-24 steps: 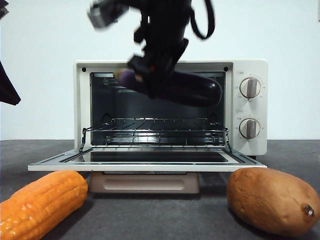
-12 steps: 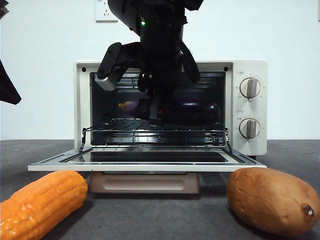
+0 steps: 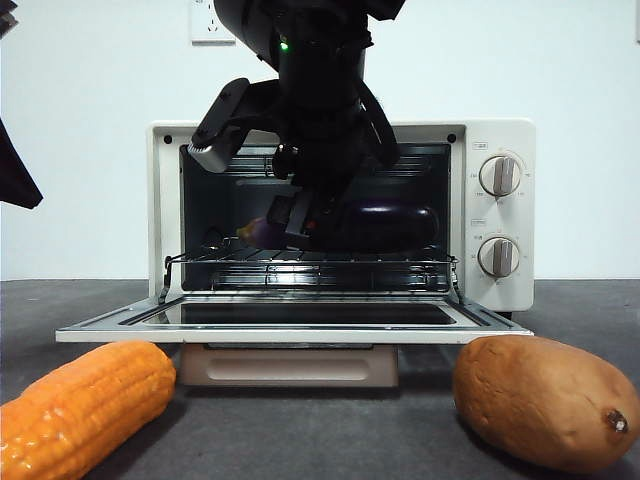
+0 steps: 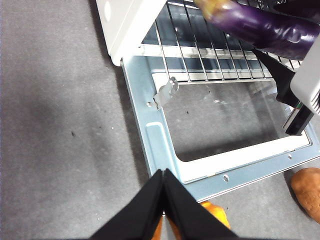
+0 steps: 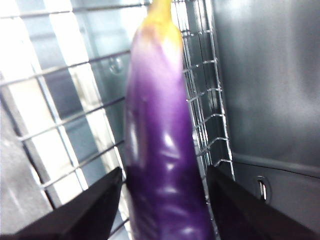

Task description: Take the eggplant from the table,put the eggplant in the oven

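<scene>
Both jaws of our right gripper (image 5: 162, 200) flank the eggplant (image 3: 375, 225) over the oven (image 3: 340, 215) rack – contact unclear; left gripper (image 4: 163, 192) pinched closed.

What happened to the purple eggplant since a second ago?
The right tool carried the eggplant down from in front of the oven's top into it, onto the rack, and has now opened. Corn, sweet potato and door stayed put.
</scene>
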